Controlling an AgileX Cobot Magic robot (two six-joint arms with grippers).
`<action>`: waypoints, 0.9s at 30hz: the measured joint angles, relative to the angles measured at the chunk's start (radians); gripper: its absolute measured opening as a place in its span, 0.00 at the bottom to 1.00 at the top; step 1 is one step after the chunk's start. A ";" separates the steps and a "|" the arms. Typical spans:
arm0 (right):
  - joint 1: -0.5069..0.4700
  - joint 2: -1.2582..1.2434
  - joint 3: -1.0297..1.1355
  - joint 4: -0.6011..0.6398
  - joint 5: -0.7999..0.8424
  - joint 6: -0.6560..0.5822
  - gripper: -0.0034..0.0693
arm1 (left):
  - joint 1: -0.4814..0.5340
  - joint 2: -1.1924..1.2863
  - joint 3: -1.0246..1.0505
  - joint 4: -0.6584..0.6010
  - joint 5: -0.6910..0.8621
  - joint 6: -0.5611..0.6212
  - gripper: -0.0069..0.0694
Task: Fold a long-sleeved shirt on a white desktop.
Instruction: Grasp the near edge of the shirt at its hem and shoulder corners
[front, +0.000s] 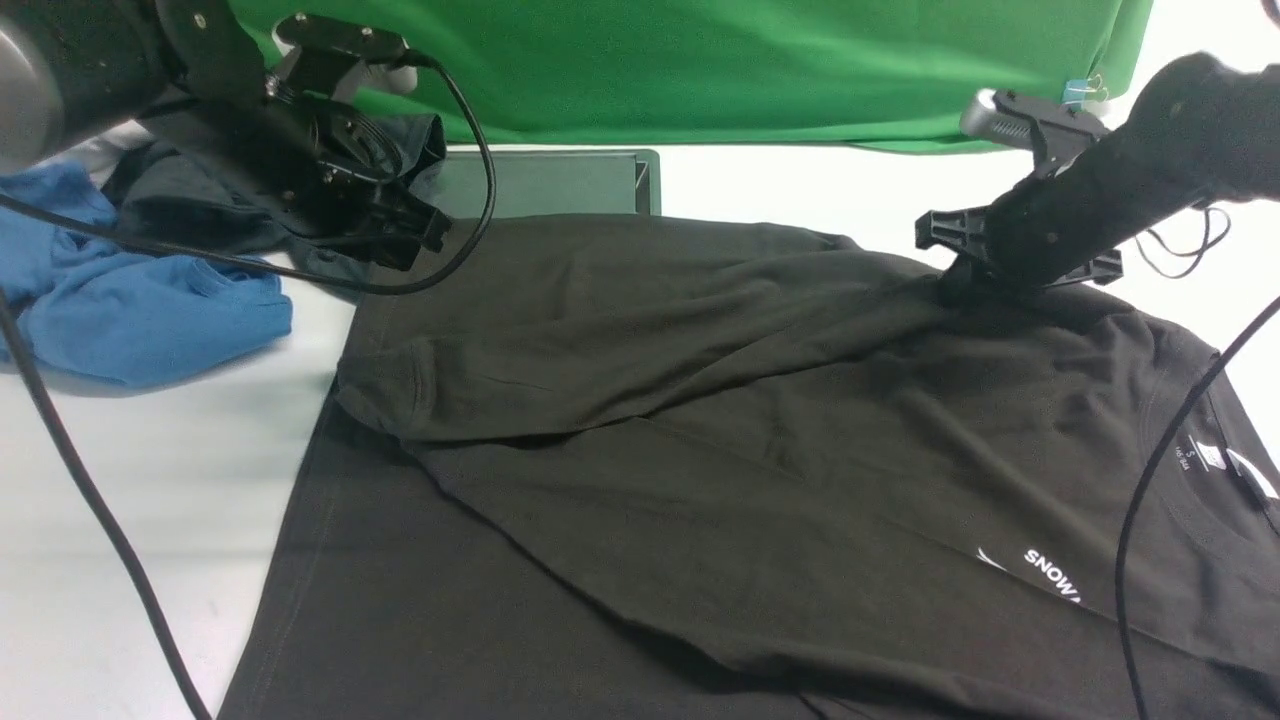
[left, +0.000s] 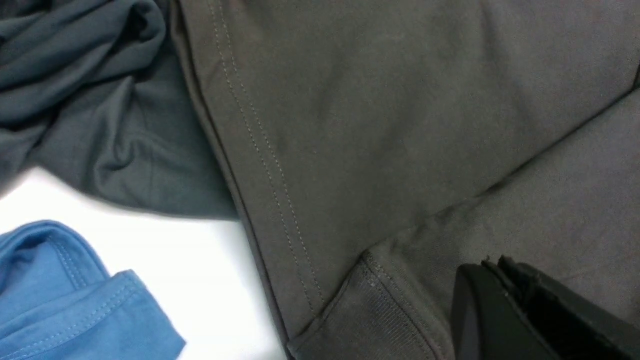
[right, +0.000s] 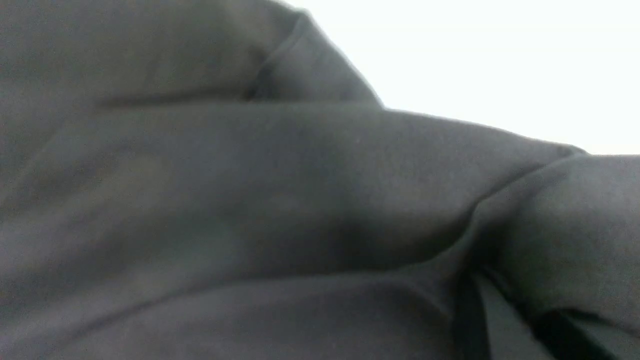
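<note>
The black long-sleeved shirt (front: 700, 420) lies spread over the white desktop (front: 150, 470), with one sleeve folded across its body and the cuff (front: 385, 385) near the left hem. The white chest print (front: 1050, 575) and neck label (front: 1210, 455) show at the right. My right gripper (front: 955, 285) is shut on a bunch of shirt fabric near the far shoulder; folds (right: 250, 200) gather toward its finger (right: 480, 320). My left gripper (front: 415, 240) hovers over the shirt's far left corner. Its fingertips (left: 495, 267) are pressed together with nothing between them, just above the cuff (left: 370, 315).
A blue garment (front: 130, 300) and a smaller dark bluish garment (front: 200, 210) lie at the far left, only the dark one touching the shirt's edge (left: 260, 150). The grey hatch (front: 545, 183) sits behind the shirt under the green backdrop (front: 700, 60). Cables (front: 90, 500) hang across both sides.
</note>
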 joint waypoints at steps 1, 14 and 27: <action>0.000 -0.002 0.000 0.000 0.005 0.003 0.11 | 0.000 0.000 0.000 0.000 0.000 0.000 0.11; 0.000 -0.006 -0.013 -0.083 0.214 0.070 0.40 | 0.000 -0.019 0.000 0.000 0.006 0.007 0.11; 0.033 -0.016 -0.201 -0.129 0.325 -0.106 0.59 | -0.098 -0.196 0.090 -0.020 -0.024 0.016 0.11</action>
